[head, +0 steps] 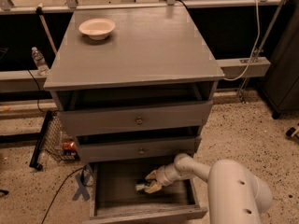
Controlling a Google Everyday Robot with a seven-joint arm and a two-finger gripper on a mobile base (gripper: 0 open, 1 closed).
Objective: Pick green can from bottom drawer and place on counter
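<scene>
The bottom drawer (117, 195) is pulled open at the foot of the grey cabinet. The green can (141, 187) lies on its side on the wood-grain floor, near the middle, with a silvery end facing left. My gripper (150, 182) reaches into the drawer from the right and is at the can, touching or almost touching it. My white arm (233, 190) comes in from the lower right. The counter (140, 45) is the wide grey top slab above.
A white bowl (96, 28) sits on the counter's far left. The two upper drawers (139, 121) stand slightly open. A red can (68, 146) lies in a wire basket left of the cabinet. A clear bottle (39, 61) stands at the back left. Blue tape (81, 189) marks the floor.
</scene>
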